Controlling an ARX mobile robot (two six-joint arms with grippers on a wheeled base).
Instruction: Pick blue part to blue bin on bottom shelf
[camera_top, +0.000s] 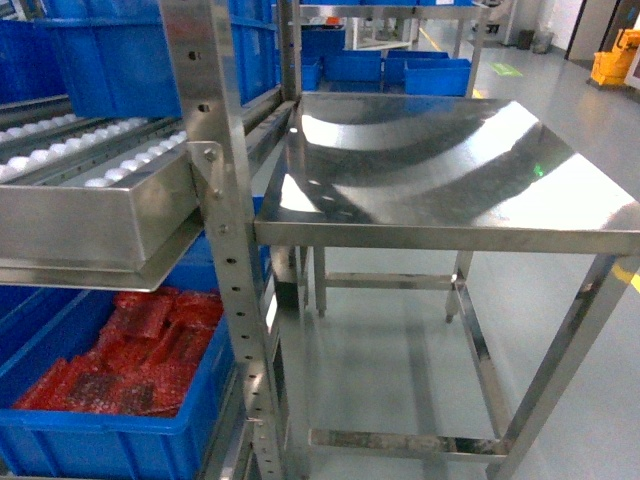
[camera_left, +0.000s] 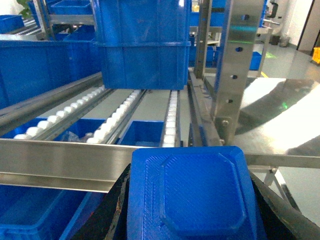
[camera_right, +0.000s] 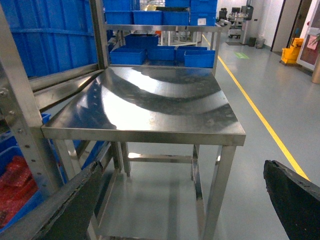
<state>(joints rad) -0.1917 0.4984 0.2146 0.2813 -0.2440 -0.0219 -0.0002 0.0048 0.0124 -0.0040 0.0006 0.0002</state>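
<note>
Nearest the left wrist camera, a blue ribbed plastic part with a raised octagonal face (camera_left: 192, 197) fills the bottom of the frame, sitting between the dark fingers of the left gripper (camera_left: 192, 210), which look closed on its sides; the grip likely keeps it flat-faced for a clean drop. Just beyond it runs the flat steel front lip of the brushed stainless-steel middle shelf (camera_left: 60, 160) with white roller tracks, so the part hangs at the shelf edge, not yet over a bin. A blue plastic bin (camera_left: 142, 42) sits further back on the rollers. The right gripper (camera_right: 190, 200) shows two black fingers spread wide apart, holding nothing, parked in front of the square steel table (camera_right: 150, 107), presumably out of the way.
</note>
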